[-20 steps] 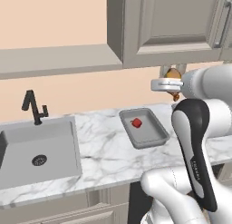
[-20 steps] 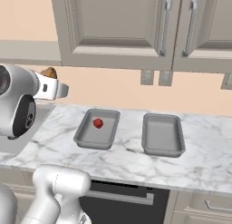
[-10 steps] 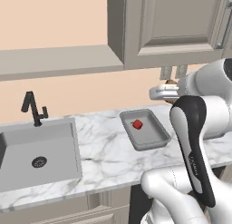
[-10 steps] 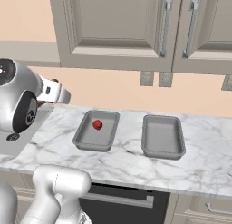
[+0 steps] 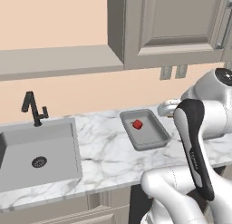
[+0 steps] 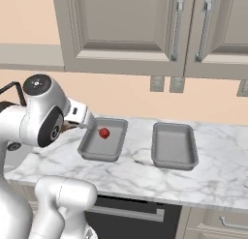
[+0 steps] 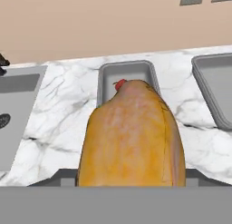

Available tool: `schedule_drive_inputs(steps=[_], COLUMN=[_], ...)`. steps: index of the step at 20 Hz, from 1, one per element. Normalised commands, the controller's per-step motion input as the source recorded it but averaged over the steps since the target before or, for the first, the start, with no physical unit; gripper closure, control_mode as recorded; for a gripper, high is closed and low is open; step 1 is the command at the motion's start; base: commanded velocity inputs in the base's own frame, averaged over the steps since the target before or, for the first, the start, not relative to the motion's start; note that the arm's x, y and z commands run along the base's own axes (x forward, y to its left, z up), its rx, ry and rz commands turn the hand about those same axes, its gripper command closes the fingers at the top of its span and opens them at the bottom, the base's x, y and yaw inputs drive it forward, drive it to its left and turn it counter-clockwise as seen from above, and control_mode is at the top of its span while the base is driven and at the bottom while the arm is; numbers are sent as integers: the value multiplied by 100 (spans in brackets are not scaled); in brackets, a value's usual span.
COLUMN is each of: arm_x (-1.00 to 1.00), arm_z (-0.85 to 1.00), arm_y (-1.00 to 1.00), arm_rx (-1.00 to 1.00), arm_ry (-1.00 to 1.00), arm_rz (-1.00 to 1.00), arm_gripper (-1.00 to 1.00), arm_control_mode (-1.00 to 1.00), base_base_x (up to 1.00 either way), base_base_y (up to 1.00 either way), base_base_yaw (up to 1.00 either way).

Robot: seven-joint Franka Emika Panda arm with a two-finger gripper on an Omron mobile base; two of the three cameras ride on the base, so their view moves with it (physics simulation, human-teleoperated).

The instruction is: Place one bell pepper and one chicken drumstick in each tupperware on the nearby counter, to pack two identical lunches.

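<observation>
Two grey trays sit on the marble counter (image 6: 135, 168). The left tupperware (image 6: 103, 139) already holds a bell pepper (image 6: 103, 133); the right one (image 6: 174, 146) is bare. The gripper (image 7: 131, 182) grips a golden chicken drumstick (image 7: 131, 137), aimed at the left tray, presumably to complete that lunch.

The chicken drumstick (image 7: 132, 137) hides most of the bell pepper (image 7: 119, 85).
</observation>
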Motion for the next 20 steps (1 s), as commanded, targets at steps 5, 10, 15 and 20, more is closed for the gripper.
schedule_drive_inputs(steps=[5, 10, 15, 20], arm_x=[41, 48, 49, 47], arm_z=[-77, -52, -46, -44], arm_y=[-26, -1, 0, 0], arm_rx=[-4, -3, -2, -2], arm_ry=[13, 9, 7, 5], arm_rz=[-1, 0, 0, 0], arm_gripper=[100, 100, 100, 100], arm_control_mode=[-100, -100, -100, -100], base_base_x=[0, 0, 0, 0], base_base_y=[0, 0, 0, 0], base_base_yaw=[0, 0, 0, 0])
